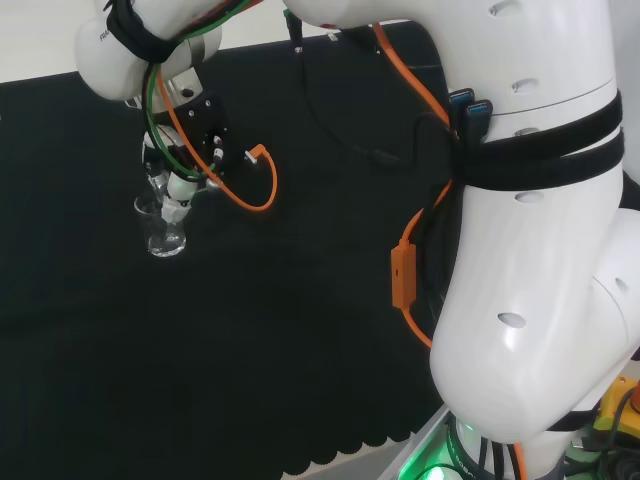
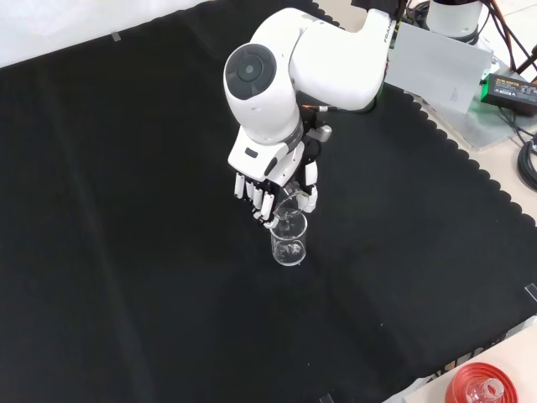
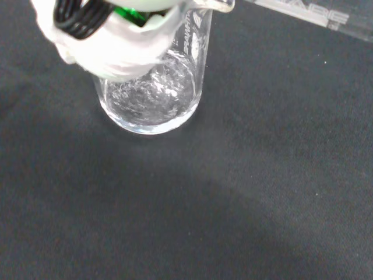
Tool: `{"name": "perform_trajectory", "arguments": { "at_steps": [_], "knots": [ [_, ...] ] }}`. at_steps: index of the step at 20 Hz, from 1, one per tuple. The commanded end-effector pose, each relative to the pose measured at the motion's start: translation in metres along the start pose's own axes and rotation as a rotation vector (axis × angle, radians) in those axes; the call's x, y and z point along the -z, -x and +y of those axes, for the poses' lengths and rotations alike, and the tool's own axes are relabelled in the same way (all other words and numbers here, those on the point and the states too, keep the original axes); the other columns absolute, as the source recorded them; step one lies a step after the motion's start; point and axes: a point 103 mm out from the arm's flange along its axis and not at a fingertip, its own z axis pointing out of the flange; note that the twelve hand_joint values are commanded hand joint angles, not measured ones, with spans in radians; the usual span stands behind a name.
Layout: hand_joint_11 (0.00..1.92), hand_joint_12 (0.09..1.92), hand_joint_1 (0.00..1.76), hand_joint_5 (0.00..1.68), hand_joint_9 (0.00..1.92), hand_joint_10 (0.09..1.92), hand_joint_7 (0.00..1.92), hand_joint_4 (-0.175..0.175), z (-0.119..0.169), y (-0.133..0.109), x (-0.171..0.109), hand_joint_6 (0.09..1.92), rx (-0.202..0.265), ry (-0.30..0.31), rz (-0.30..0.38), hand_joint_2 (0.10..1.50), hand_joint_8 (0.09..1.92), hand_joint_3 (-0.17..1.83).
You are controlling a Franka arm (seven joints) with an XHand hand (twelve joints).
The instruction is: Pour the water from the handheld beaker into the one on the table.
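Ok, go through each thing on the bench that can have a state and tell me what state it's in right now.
Hand: fingers curled round the handheld beaker, over the beaker on the cloth.
Handheld beaker: held in the hand, tipped over the other beaker's mouth.
Beaker on the cloth: upright on the black cloth, rippled water in its bottom in the wrist view.

A black cloth (image 2: 126, 252) with a scalloped edge covers the table. In the front view, a red ribbed ring (image 2: 485, 384) with a piece of clear glassware in it sits at the bottom right corner, off the cloth. At that view's top right, a black box (image 2: 513, 88) lies beside a grey plate (image 2: 436, 67), with dark cables (image 2: 529, 159) just below it.
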Motion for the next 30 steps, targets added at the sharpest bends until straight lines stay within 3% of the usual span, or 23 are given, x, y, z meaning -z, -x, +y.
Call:
{"name": "perform_trajectory", "arguments": {
  "at_steps": [1,30],
  "knots": [
    [0.88,1.05,1.09,1.19,1.29,0.20,1.44,0.175,0.0001,0.0003,0.0000,0.68,-0.002,-0.004,-0.004,1.02,0.12,0.00],
    [0.89,1.04,1.09,1.19,1.30,0.18,1.45,0.175,0.0005,0.0026,0.0005,0.68,0.002,-0.020,0.001,1.02,0.11,0.01]
  ]
}}
